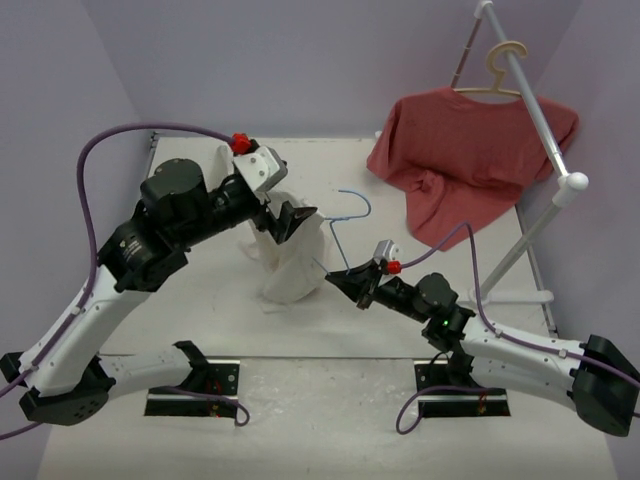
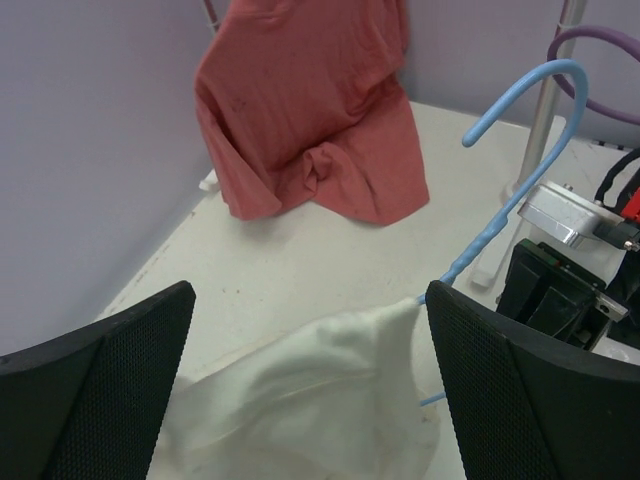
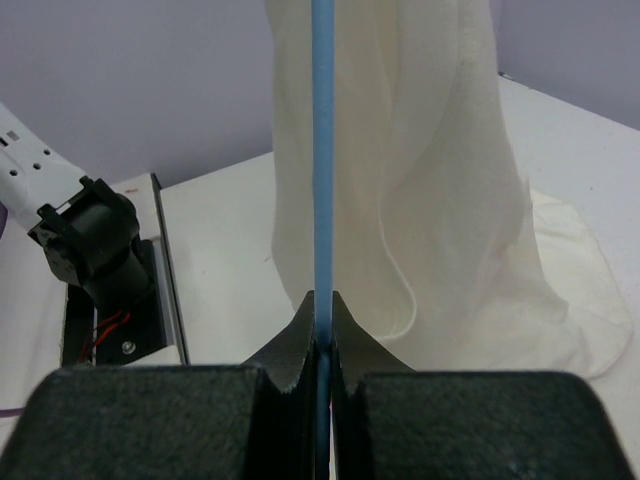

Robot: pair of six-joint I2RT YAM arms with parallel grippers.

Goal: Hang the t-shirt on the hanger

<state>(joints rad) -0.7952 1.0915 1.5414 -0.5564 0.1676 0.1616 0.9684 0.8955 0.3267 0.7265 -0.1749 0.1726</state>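
A: Where's the t-shirt (image 1: 290, 265)?
B: Middle of the worktop (image 1: 180, 310), bunched in a raised heap. Lower folds lie on the surface, and the top rises to the left gripper (image 1: 290, 222).
A: And the hanger (image 1: 340, 235)?
B: Held up just right of the shirt, hook end away from the arms. The twisted neck runs down to the cloth's top edge. Can't tell if the wire is inside the shirt or only against it.
A: And the right gripper (image 1: 343, 283)?
B: Its fingers (image 3: 290, 340) are clamped on the lower blue wire, which runs straight out of the pinch. Cloth hangs just beside it, not in the pinch.
A: Left fingers (image 2: 110, 380)?
B: Wide apart, straddling the top of the heap.
A: Room to move?
B: Bare worktop left of the shirt and on its near side. Back right is tight. A red t-shirt (image 1: 470, 150) on a beige hanger (image 1: 500, 75) droops from the white rack (image 1: 545, 130) onto the worktop, near the hook. The rack foot (image 1: 525, 297) stands beside the right arm.
A: Arm poses?
B: Left arm has its elbow high, forearm reaching right and away from the base to the shirt's top. Right arm is low, stretched left from its base.
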